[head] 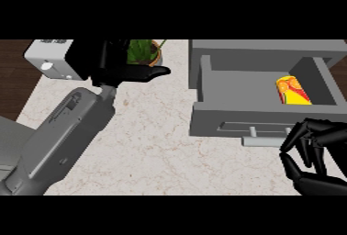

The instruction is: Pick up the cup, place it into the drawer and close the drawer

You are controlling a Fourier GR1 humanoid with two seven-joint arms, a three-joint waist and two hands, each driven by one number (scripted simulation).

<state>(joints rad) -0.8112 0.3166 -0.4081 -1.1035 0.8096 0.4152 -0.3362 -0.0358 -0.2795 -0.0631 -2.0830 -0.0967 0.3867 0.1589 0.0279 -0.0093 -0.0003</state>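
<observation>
So the yellow-and-orange patterned cup (292, 90) was already lying inside the open grey drawer (203, 78), against its right wall, which is why the right hand (313, 156) sat just by the drawer's front handle (252, 131), probably lined up to push it shut. Its fingers were curled and held nothing. The left hand (129, 69) was up over the pale marble worktop (156, 151), and I couldn't tell its fingers. It partly hid a potted green plant (143, 50).
</observation>
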